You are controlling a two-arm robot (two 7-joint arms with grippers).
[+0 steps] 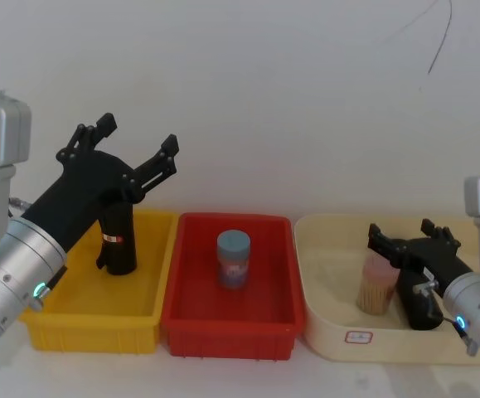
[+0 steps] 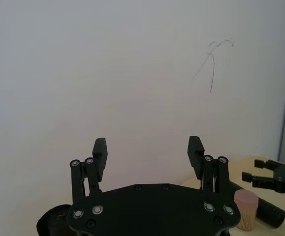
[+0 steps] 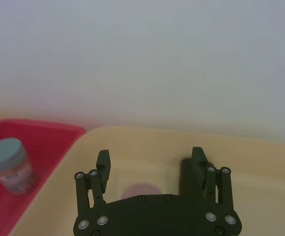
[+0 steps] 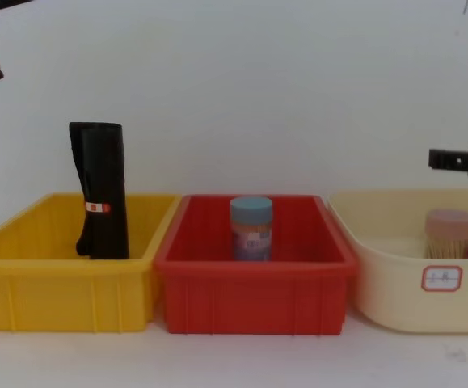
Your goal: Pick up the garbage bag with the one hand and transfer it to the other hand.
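R end effector over flat-lying garbage bag.

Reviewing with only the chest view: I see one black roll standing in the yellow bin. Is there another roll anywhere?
Observer: Yes, a second black roll sits in the cream tub, beside the toothpick jar.
Operator: Where is the right claw?
Observer: Open, over that tub, just above the second roll.
Operator: And the left claw?
Observer: Open and empty, raised over the stickered roll in the yellow bin.
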